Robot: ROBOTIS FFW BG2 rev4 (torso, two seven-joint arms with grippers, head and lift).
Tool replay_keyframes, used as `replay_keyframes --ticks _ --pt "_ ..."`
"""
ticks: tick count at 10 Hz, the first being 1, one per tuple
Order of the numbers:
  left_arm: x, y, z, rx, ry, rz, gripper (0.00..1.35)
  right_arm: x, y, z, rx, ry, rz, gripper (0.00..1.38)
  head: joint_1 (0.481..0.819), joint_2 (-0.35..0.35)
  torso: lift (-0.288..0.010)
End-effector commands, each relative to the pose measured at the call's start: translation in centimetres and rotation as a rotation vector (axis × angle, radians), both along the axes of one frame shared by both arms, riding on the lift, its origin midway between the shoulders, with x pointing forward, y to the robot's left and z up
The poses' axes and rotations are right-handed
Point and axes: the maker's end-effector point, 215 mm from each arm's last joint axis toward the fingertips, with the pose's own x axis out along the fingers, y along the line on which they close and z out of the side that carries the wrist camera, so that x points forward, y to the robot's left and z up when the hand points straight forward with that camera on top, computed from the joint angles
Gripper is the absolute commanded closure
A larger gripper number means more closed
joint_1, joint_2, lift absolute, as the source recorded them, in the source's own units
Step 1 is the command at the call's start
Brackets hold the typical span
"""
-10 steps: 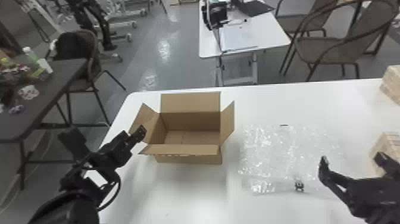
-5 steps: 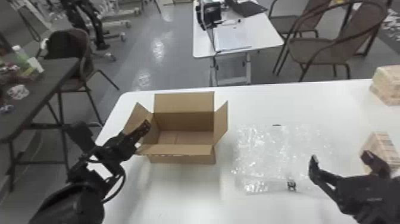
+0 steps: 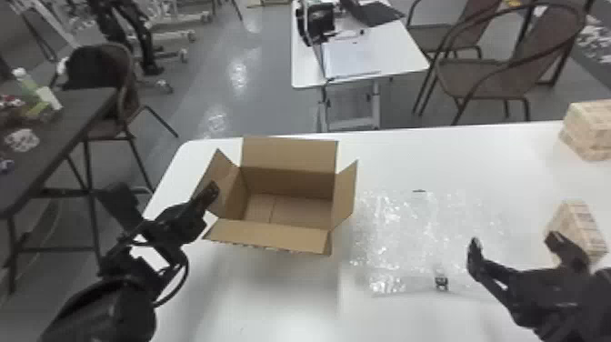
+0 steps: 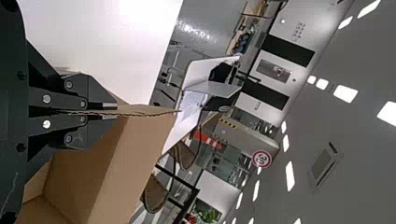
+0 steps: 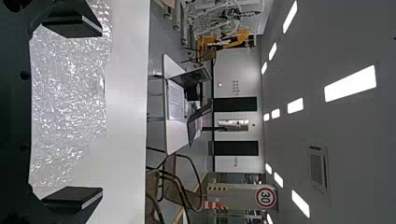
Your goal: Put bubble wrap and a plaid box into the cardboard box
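Left to right lie cardboard box (image 3: 272,234), bubble wrap (image 3: 409,232), 2 plaid boxes (image 3: 586,129).

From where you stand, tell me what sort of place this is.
Probably a robotics lab or workshop: a yellow-orange machine in the background, a round red-rimmed sign, and rectangular white ceiling lights.

At my left gripper (image 3: 211,193), the cardboard box (image 3: 277,234) shows me matt brown board with a rough cut edge. Beside my right gripper (image 3: 513,243) I see bubble wrap (image 3: 400,227): clear plastic, glossy and bumpy. Below both, the white table (image 3: 282,300) looks smooth, with a soft sheen.
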Motion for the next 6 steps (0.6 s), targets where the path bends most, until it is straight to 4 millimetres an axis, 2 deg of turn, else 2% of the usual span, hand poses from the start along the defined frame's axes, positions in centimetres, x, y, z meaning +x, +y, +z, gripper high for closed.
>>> replay_keyframes --ticks 1,3,6 --pt "0.1 0.2 0.7 0.0 -0.031 0.017 1.22 0.0 0.0 -0.1 0.001 0.002 0.002 0.1 0.695 0.2 -0.109" --pt "0.3 0.1 2.3 -0.006 -0.079 0.028 1.22 0.0 0.1 -0.1 0.002 0.002 0.006 0.1 0.695 0.203 -0.109" --pt "-0.3 0.2 5.7 0.083 -0.128 0.034 1.22 0.0 0.1 -0.1 0.002 0.002 0.006 0.1 0.695 0.203 -0.109"
